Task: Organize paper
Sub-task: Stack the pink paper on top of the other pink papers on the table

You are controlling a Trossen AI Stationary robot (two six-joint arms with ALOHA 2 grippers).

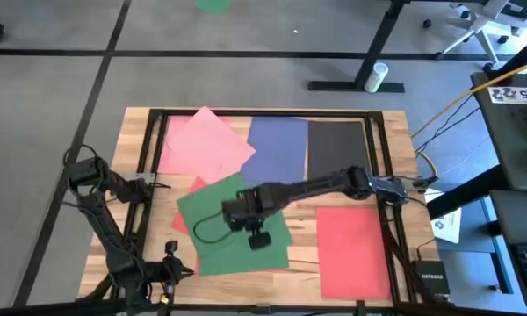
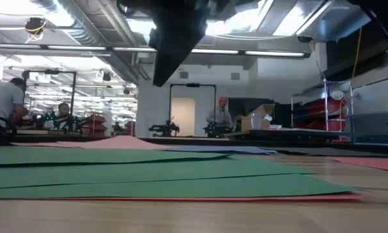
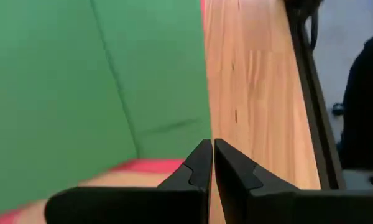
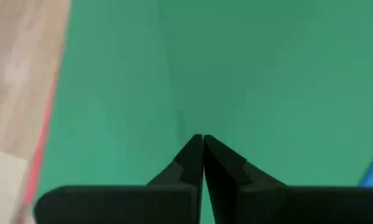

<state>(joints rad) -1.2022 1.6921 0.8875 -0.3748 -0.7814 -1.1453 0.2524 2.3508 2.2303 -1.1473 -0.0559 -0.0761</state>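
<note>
On the near part of the counter [image 1: 395, 149], the green sheets [image 1: 237, 233] lie overlapped atop a red sheet [image 1: 183, 224], and the right gripper [image 4: 202, 138] hangs over them with fingers pressed together, empty. Another red sheet [image 1: 351, 250] lies to the right; the left gripper [image 3: 212, 144], also clenched and empty, waits at the counter's left edge. Farther back lie the pink [image 1: 202, 140], blue [image 1: 279, 147] and black [image 1: 335, 147] sheets.

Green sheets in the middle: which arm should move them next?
Right. The right gripper, shut, hangs directly over the green sheets. The left gripper, also shut, waits beside the table's left edge.
</note>
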